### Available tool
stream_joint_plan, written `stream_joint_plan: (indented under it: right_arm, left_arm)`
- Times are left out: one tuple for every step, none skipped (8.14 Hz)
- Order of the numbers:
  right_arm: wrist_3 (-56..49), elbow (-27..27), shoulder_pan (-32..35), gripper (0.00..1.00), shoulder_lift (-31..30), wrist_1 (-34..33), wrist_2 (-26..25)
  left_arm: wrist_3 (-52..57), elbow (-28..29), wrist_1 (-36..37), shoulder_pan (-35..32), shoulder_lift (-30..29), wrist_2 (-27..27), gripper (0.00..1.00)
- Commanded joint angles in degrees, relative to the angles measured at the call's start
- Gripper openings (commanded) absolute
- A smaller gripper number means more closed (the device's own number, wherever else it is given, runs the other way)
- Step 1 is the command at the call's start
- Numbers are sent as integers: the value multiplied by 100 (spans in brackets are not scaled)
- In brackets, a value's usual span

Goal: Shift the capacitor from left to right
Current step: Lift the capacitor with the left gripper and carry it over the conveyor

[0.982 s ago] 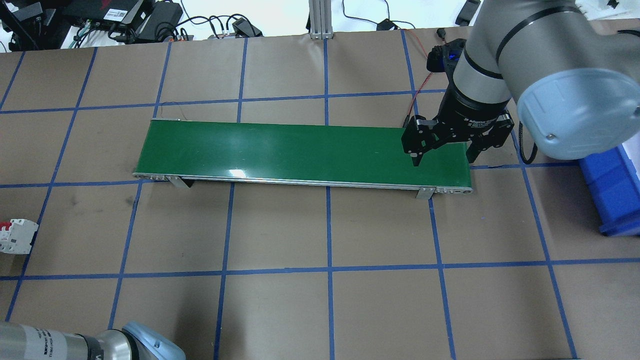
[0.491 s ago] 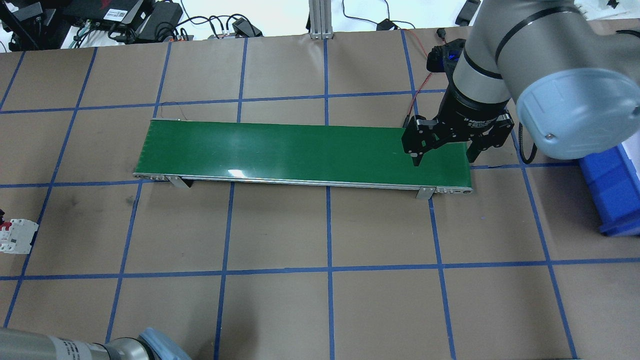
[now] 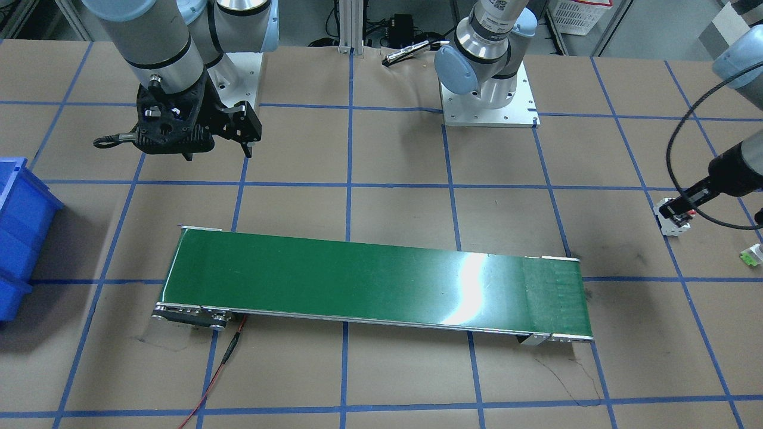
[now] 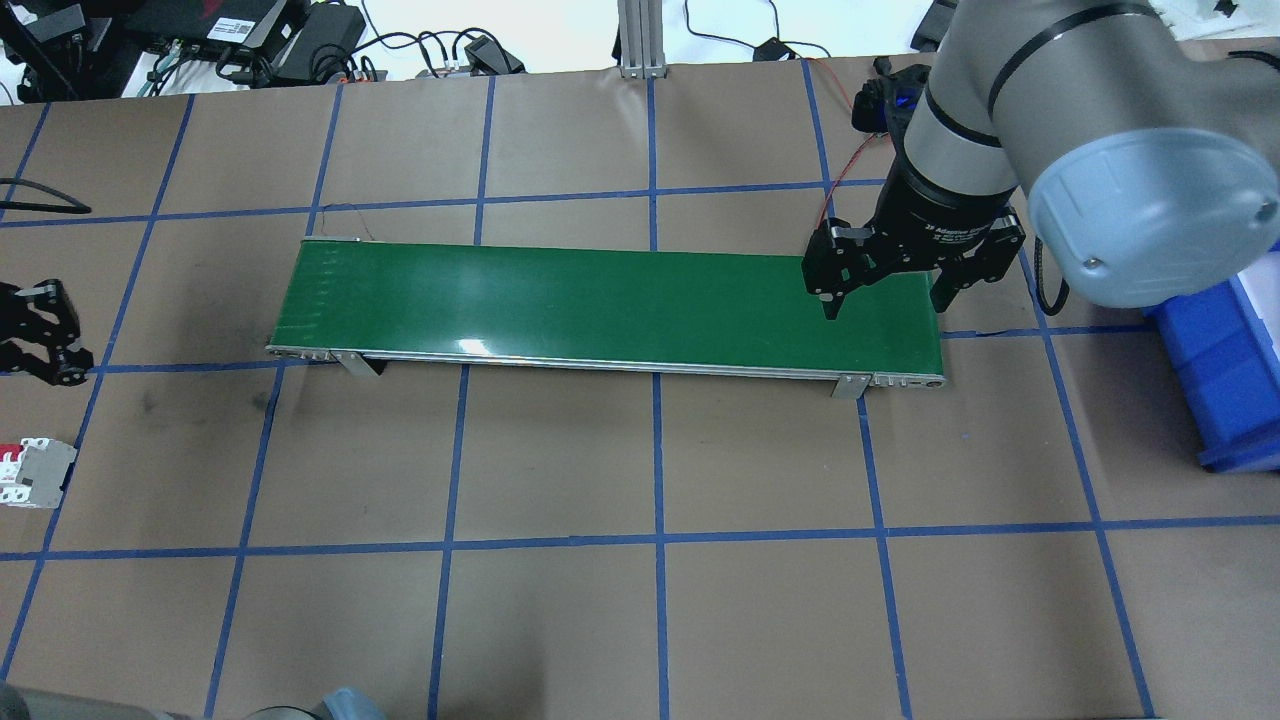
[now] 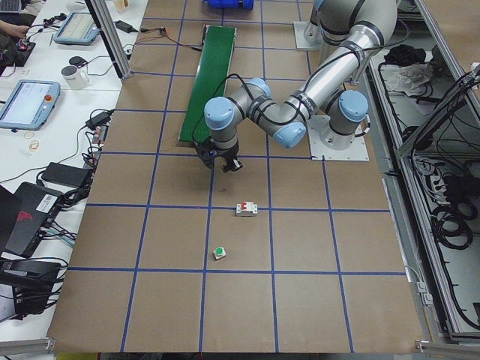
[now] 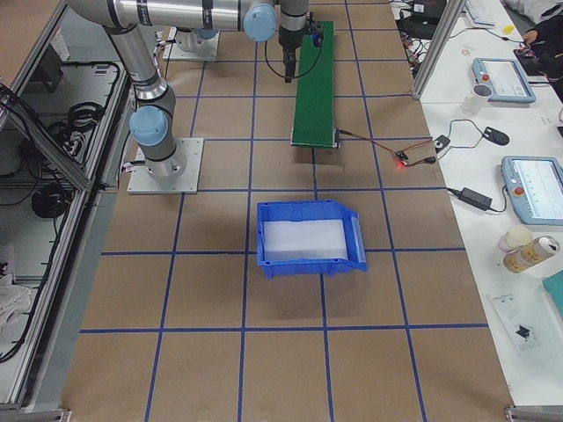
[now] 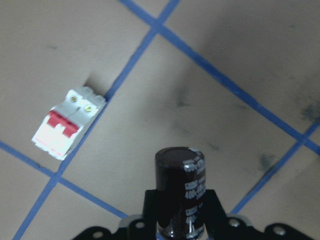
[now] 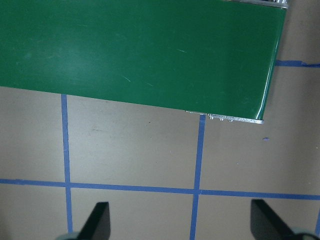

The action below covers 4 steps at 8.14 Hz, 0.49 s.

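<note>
Even brightness, glare on green belt

The capacitor looks glossy, the green belt shiny, the brown table matt.

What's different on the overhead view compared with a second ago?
The left gripper has come into view at the left edge, beyond the white breaker; the wrist view shows it holding the capacitor. The right gripper, open above the conveyor, barely shifted.

Capacitor base hidden in left pincer; breaker cut by overhead edge.
</note>
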Motion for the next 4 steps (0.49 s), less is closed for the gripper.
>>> stream_joint_plan:
  right_arm:
    - [-13, -36, -26, 100, 241, -24, 0]
    - [4, -36, -26, 100, 251, -119, 17]
    - [4, -27, -26, 100, 268, -355, -8]
    - [4, -27, -52, 100, 416, -523, -17]
  left_arm:
    - [805, 7, -14, -1171, 49, -29, 0]
    - [1206, 7, -31, -1462, 41, -99, 0]
    - [1732, 7, -32, -1605, -11, -248, 0]
    - [1807, 7, -32, -1667, -47, -310, 0]
